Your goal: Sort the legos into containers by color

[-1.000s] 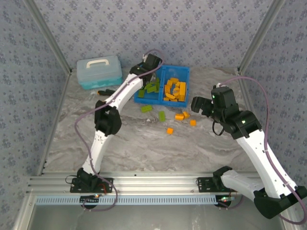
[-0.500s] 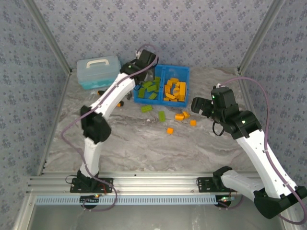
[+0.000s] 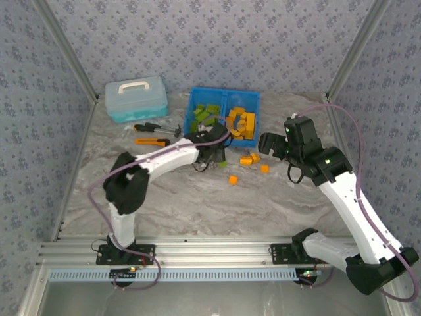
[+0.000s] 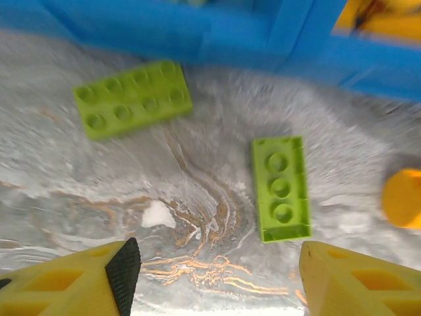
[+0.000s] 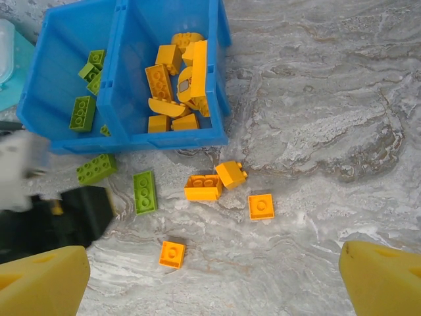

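Spread wide and empty, the left pincer (image 4: 217,280) hangs over a small olive-green plastic brick (image 4: 281,187) on the counter (image 4: 197,171), which it likely must straddle and close on next.

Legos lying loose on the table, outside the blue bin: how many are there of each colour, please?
Green legos: 2
Orange legos: 4
Total: 6

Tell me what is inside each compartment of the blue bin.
In the blue bin, the left compartment holds several green bricks and the right one a heap of orange bricks. Whatever lies under the orange heap is covered by it.
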`<state>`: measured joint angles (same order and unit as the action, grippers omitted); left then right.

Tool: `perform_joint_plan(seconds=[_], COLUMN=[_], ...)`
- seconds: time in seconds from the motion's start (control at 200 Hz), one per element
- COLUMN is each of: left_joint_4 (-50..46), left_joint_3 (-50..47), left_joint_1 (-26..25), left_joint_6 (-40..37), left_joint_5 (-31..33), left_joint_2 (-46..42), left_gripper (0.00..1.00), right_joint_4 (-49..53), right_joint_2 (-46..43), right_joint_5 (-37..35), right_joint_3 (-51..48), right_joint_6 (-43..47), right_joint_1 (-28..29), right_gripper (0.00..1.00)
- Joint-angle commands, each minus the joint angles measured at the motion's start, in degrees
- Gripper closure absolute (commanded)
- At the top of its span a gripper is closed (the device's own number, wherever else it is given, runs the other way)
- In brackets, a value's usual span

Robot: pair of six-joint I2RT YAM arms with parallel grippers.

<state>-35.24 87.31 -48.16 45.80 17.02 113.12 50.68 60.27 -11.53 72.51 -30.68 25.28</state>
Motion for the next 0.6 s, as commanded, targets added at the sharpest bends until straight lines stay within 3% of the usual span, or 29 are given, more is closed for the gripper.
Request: perform_joint_plan(seconds=[0.0,0.31,0.595], left_joint_4=[1.4,0.8,-3.0], left_joint_3=[4.9,12.3,12.0], left_joint_1=[-0.6,-0.6,-0.4], left_joint_6=[1.7,0.1,2.1], left_joint_5=[-0.4,-1.6,-0.6], left_joint_2=[4.2,13.2,15.4], left_gripper=[0.31,0.23,0.38], right_joint_4=[-0.1,1.4,1.4], right_joint_2=[-1.0,-2.8,-2.9], right_joint_5=[0.3,-1.1,-0.8], right_joint_3=[0.4,0.2,0.4], right_joint_6=[-1.3,-0.7,-1.0], right_joint_1=[0.4,0.3,0.4], right_gripper=[0.00,0.00,0.00])
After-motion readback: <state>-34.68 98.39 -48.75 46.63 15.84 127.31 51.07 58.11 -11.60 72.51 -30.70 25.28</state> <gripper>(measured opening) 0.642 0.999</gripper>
